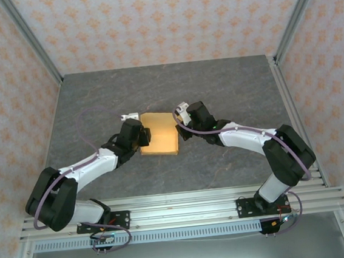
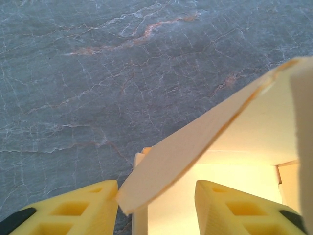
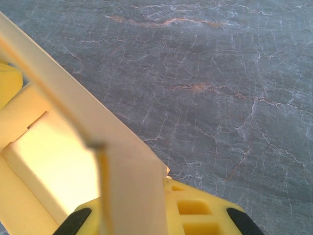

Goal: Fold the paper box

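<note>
The paper box (image 1: pixel 160 141) is a tan-orange card rectangle in the middle of the table, held between both arms. My left gripper (image 1: pixel 143 136) is at its left edge. In the left wrist view the left gripper (image 2: pixel 156 196) stands open, its yellow fingers (image 2: pixel 73 210) wide apart around a curved flap (image 2: pixel 195 142) whose lower edge touches the left finger. My right gripper (image 1: pixel 181 127) is at the box's right edge. In the right wrist view the right gripper (image 3: pixel 142 200) is shut on an upright card wall (image 3: pixel 127 166) of the box.
A dark grey stone-patterned tabletop (image 1: pixel 217 88) lies all round the box. Aluminium posts (image 1: pixel 29 39) and patterned walls close in the back and sides. The rail (image 1: pixel 180 210) with both arm bases runs along the near edge.
</note>
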Controlling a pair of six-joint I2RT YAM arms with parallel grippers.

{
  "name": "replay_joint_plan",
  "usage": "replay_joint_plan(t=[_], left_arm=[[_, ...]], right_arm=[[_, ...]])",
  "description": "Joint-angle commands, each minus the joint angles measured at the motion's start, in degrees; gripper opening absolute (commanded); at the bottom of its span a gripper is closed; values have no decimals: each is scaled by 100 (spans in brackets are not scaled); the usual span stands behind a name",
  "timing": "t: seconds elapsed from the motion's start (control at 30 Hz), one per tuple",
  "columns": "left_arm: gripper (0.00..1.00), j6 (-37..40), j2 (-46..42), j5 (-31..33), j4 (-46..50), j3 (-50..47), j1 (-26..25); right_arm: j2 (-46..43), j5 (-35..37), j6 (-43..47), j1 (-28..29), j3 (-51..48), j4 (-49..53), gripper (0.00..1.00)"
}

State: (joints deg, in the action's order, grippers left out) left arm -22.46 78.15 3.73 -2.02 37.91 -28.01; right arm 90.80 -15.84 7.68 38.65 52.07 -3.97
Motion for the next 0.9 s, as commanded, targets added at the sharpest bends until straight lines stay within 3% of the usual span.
replay_joint_plan(t=[0.0,0.17,0.4,0.63,0.87], left_arm=[[45,-29,-17,323,-25,190,28],[63,170,-63,567,221,361,35],[57,677,92,155,266,573,118],[36,731,227,145,282,691,202],[6,541,397,190,258,743,201]], right_arm=[[-89,123,-44,37,95,141,11],[-111,151,27,38,134,235,11],[-105,126,67,37,201,308,10],[-83,133,45,37,207,337,10],[-77,345,-307,67,322,417,7]])
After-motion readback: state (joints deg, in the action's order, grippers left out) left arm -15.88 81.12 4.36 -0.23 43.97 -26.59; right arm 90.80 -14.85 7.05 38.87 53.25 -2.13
